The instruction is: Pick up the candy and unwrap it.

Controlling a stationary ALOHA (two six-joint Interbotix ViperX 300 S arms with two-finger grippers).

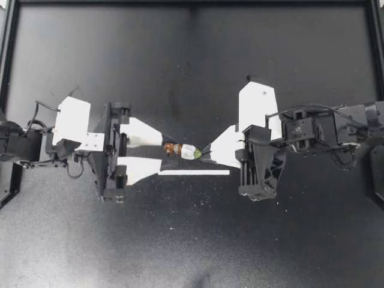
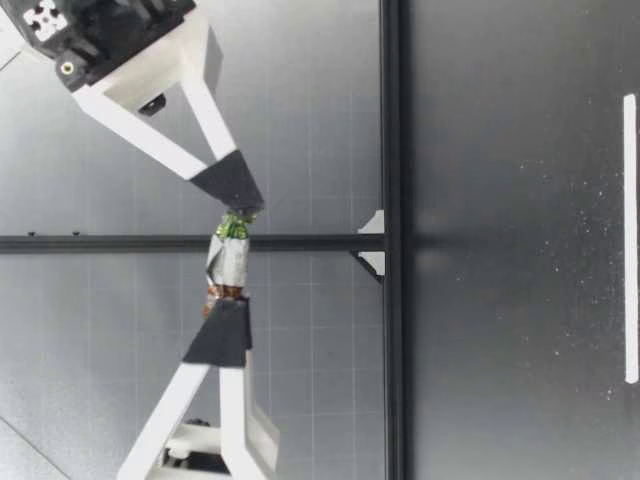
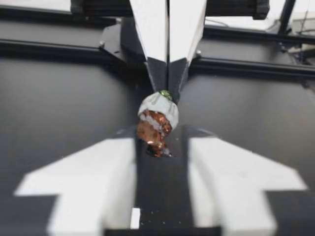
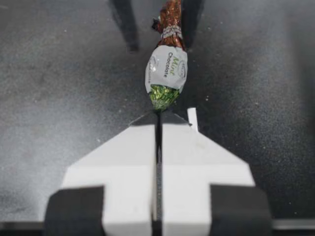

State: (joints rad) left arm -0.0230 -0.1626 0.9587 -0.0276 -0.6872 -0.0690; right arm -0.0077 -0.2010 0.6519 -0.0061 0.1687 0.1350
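A candy (image 1: 183,150) in a white wrapper with one green and one brown twisted end hangs between my two grippers, well above the table. My right gripper (image 1: 204,155) is shut on the green end (image 4: 161,96). My left gripper (image 1: 165,153) faces it with its fingers a little apart. The brown end (image 3: 155,140) lies between them, and I see a gap on either side. In the low view the candy (image 2: 228,255) stretches between my right gripper (image 2: 238,200) and my left gripper (image 2: 228,320).
A thin white strip (image 1: 195,173) lies on the dark table (image 1: 192,240) below the candy, also seen as the strip (image 2: 630,240) in the low view. Black frame rails (image 1: 192,3) border the table.
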